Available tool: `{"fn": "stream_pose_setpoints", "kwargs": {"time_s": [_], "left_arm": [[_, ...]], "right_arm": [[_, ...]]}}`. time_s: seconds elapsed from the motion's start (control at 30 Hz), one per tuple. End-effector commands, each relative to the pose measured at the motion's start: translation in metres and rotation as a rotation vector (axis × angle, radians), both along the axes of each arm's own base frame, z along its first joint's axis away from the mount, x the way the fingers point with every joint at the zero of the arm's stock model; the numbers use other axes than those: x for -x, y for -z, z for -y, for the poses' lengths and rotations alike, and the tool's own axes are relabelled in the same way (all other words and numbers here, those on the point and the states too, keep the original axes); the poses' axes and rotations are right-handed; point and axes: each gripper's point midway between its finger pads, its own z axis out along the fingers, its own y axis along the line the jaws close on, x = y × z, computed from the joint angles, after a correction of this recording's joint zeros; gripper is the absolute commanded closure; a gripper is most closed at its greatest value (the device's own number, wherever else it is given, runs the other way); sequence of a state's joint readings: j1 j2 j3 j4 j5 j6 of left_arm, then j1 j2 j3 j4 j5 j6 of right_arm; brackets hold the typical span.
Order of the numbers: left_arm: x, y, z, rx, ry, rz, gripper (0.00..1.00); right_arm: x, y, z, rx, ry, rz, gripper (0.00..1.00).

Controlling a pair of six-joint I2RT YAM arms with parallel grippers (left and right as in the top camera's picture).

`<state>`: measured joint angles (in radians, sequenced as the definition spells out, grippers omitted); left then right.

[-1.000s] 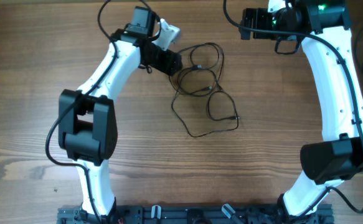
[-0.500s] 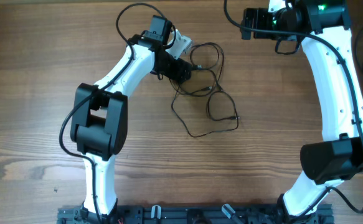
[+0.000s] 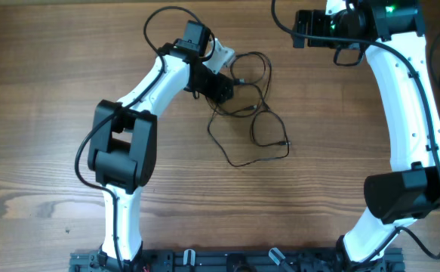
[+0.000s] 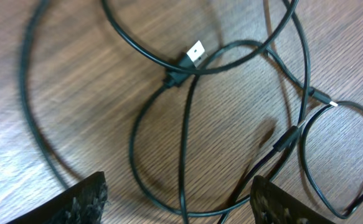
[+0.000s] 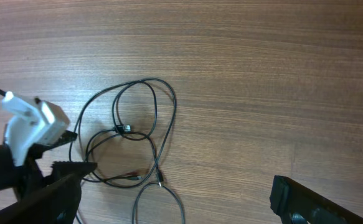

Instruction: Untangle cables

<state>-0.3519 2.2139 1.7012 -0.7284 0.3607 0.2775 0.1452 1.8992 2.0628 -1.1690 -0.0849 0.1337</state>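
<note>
The cables (image 3: 242, 110) are thin black wires spread in loose, overlapping loops on the wooden table just right of centre. My left gripper (image 3: 223, 89) is at the left edge of the tangle, low over it and open. In the left wrist view, several strands of the cables (image 4: 184, 143) run between my fingertips (image 4: 84, 202), and nothing is gripped. A flat silver plug (image 4: 195, 53) lies ahead where loops cross, and a smaller plug end (image 4: 327, 101) lies to the right. My right gripper (image 3: 301, 30) hangs wide open at the far right, well away from the cables (image 5: 125, 129).
The left arm's own thicker black cable (image 3: 159, 23) arcs above its wrist just left of the tangle. The right arm (image 3: 404, 98) stands along the right side. A black rail (image 3: 227, 261) runs along the table's near edge.
The left arm has swung right, bringing its gripper from beside the tangle to over its left edge. The cables and the right arm have not moved.
</note>
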Motion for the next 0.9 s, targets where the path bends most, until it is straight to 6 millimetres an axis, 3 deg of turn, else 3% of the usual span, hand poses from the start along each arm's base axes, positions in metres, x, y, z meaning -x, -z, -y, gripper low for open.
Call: {"fn": "stream_pose_setpoints", "kwargs": {"time_s": [0.0,0.3,0.5,0.53,0.57,0.7,0.8,0.87], "left_arm": [[0.010,0.023,0.012,-0.001,0.025,-0.058,0.25],[0.015,0.022,0.017,0.019,0.041,-0.074,0.26],[0.016,0.023,0.016,0.016,0.040,-0.081,0.62],[0.016,0.023,0.016,0.016,0.039,-0.081,0.75],[0.016,0.023,0.016,0.016,0.039,-0.081,0.81],[0.014,0.024,0.012,-0.001,0.031,-0.073,0.87],[0.007,0.029,-0.004,-0.083,-0.017,-0.054,0.96],[0.006,0.030,-0.014,-0.113,-0.040,-0.055,0.96]], "right_arm": [[0.003,-0.007,0.002,0.024,-0.017,0.023,0.00],[0.002,-0.007,0.002,0.027,-0.016,0.026,0.00],[0.002,-0.007,0.002,0.026,-0.016,0.026,0.00],[0.002,-0.007,0.002,0.026,-0.016,0.026,0.00],[0.002,-0.007,0.002,0.027,-0.016,0.026,0.00],[0.002,-0.007,0.002,0.027,-0.016,0.026,0.00],[0.001,-0.007,0.008,0.039,0.023,0.025,0.00],[0.001,-0.007,0.013,0.058,0.048,0.026,0.00]]}}
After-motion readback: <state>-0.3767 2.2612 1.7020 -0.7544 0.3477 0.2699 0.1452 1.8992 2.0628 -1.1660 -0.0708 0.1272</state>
